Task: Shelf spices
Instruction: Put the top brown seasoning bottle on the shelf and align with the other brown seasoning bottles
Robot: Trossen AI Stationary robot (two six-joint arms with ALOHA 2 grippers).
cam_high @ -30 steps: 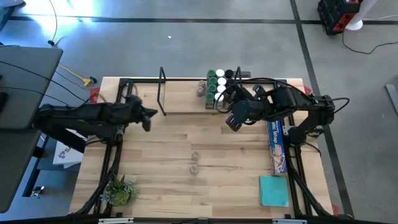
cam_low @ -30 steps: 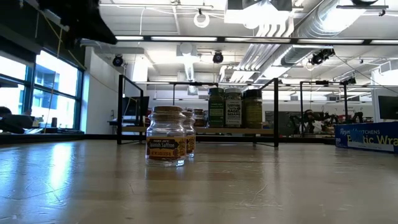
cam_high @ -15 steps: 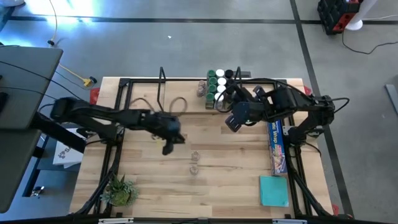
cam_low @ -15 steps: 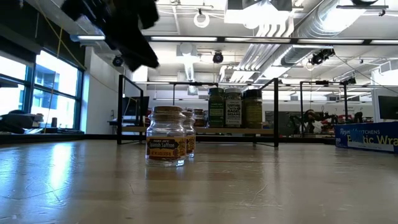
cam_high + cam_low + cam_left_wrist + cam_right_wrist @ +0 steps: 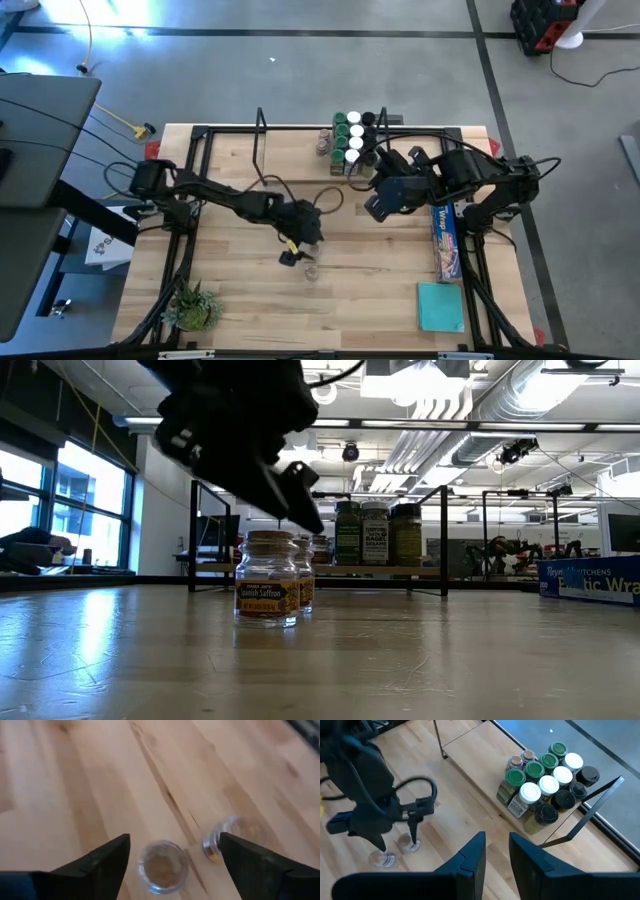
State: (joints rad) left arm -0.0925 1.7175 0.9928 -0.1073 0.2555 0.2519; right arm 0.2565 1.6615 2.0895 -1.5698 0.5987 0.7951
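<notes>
Two clear spice jars (image 5: 313, 250) (image 5: 312, 272) stand upright on the tabletop's middle. My left gripper (image 5: 300, 250) hangs open just above them. In the left wrist view one jar (image 5: 162, 867) shows between its spread fingers and the other jar (image 5: 227, 837) beside one finger. In the low view the fingers end just over the front jar's lid (image 5: 270, 538). The shelf (image 5: 300, 165) stands at the far edge with several green-, white- and dark-lidded jars (image 5: 352, 140) on its right end. My right gripper (image 5: 497, 852) hovers high before that cluster, its fingers a narrow gap apart with nothing between them.
A long blue plastic-wrap box (image 5: 445, 235) lies along the table's right side, with a teal pad (image 5: 440, 305) nearer the front. A small green plant (image 5: 195, 305) sits at the near left corner. Bare wood lies between the two jars and the shelf.
My left arm has swung out from the table's left edge toward the middle and come down, rolling as it went, until its gripper hangs over the two clear jars. The jars have stayed where they were.
</notes>
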